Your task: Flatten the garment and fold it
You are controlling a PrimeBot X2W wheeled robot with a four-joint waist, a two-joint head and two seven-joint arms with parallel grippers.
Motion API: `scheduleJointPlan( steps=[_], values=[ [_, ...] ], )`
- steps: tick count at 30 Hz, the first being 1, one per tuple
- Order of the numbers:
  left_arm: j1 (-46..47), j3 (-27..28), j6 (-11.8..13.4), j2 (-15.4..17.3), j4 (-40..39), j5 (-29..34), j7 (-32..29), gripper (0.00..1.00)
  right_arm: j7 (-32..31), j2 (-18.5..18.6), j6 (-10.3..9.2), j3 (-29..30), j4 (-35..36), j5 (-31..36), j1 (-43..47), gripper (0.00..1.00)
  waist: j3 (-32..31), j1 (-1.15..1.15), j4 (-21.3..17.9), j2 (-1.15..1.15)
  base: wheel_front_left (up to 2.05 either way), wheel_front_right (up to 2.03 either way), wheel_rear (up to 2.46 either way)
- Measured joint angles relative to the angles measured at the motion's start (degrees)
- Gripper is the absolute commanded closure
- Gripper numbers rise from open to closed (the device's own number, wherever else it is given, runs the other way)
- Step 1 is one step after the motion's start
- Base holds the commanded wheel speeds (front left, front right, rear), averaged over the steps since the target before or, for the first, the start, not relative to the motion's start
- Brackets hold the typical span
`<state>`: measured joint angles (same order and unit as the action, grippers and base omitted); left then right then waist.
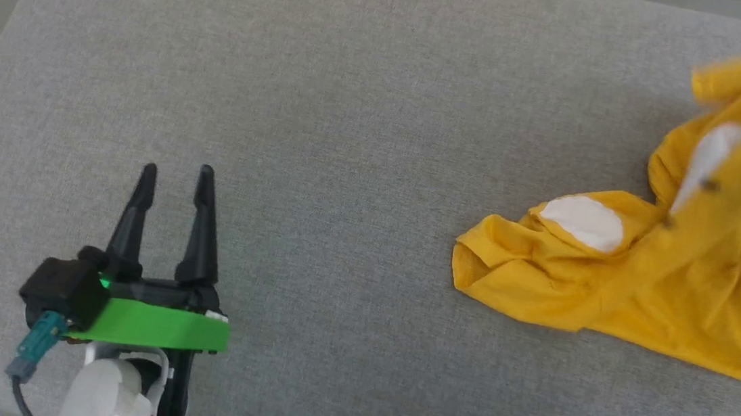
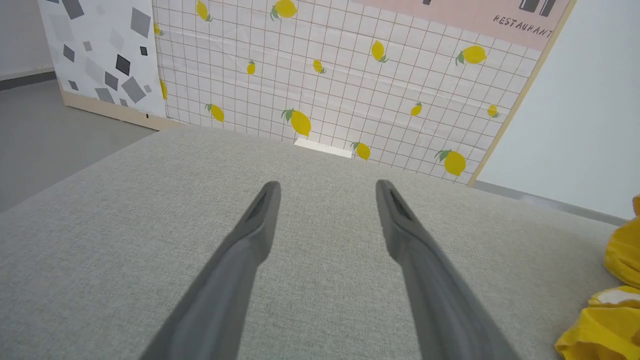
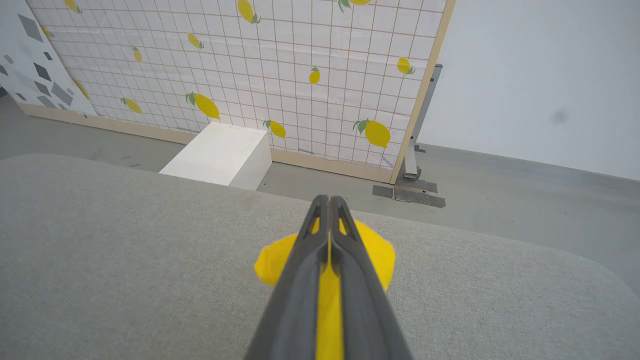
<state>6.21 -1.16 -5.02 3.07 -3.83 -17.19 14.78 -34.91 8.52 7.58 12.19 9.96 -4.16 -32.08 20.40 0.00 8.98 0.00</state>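
Right wrist view: garment (image 3: 377, 257) within tool (image 3: 329, 201)

The tabletop (image 1: 350, 131) is covered in coarse grey woven cloth, fully matt, the shirt (image 1: 641, 288) looks like thin soft matt jersey with smoother white printed patches, and the left pincer (image 1: 177, 171) is matt dark plastic with a smooth green band (image 1: 155, 326).

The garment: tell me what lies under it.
Under the garment lies the grey padded surface, which shows beside it. One part is raised off it, pinched in the right gripper. What the crumpled folds cover cannot be seen.
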Motion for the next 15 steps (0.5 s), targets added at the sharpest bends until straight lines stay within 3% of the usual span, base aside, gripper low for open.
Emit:
scheduleJointPlan(
  steps=[3,6,15],
  values=[
    [0.1,0.5,0.0,0.0,-0.4,-0.1,0.0,0.0,-0.4,0.5,0.0,-2.6,1.1,-1.2,-4.5,1.0,0.9,0.0,0.0,0.0,0.0,0.0,0.0],
    [1.7,0.5,-0.1,0.0,-0.3,0.0,0.0,0.0,-1.2,1.3,0.0,-8.4,-2.2,-0.4,-14.0,1.0,3.3,0.0,-0.3,0.0,0.0,0.0,0.0],
    [7.6,-2.9,-0.8,0.0,0.7,-2.0,0.0,0.0,3.4,-0.5,0.0,-12.0,-21.0,7.0,-28.4,1.0,9.7,0.01,1.1,0.0,0.0,0.0,0.0]
  ],
)
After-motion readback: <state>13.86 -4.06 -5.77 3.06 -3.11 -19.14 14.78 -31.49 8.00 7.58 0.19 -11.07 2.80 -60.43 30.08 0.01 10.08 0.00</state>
